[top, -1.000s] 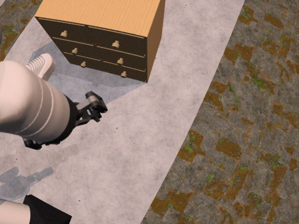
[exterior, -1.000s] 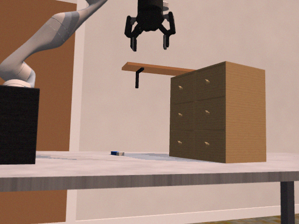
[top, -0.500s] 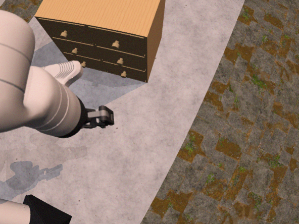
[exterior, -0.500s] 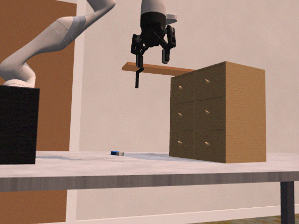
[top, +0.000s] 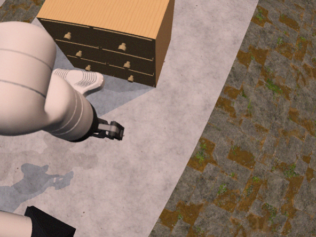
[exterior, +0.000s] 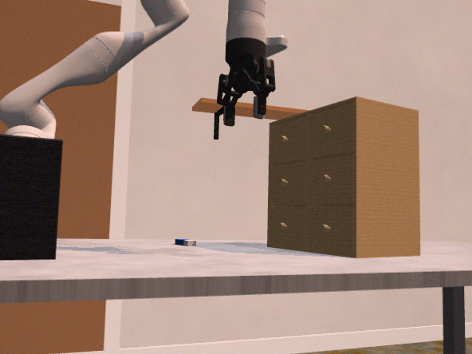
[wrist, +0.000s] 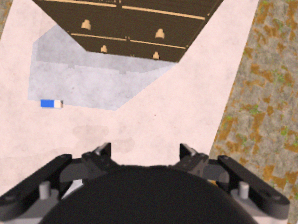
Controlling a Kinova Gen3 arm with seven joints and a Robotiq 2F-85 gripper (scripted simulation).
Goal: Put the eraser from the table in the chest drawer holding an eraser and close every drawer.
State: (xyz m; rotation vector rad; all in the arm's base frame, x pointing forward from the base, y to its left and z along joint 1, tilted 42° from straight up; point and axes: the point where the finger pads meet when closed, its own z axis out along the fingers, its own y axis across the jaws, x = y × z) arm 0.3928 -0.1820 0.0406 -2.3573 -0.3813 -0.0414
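Note:
The wooden chest [top: 107,16] [exterior: 387,179] [wrist: 135,25] stands upright on the table with six drawers in two columns of three, each with a small knob. All the drawers look pushed in, and what they hold is hidden. A blue and white eraser [exterior: 185,242] [wrist: 51,104] lies on the table in front of the chest, at the edge of its shadow; the arm hides it in the top view. My gripper [top: 121,133] [exterior: 244,116] [wrist: 145,150] is open and empty. It hangs high above the table, in front of the chest, about level with its upper drawers.
The pale table [top: 139,165] [exterior: 239,265] [wrist: 165,120] ends at a long edge on the right in the top view. The arm's black pedestal [top: 50,224] [exterior: 29,199] stands opposite the chest's front. A wall shelf [exterior: 207,104] shows behind the gripper in the exterior view.

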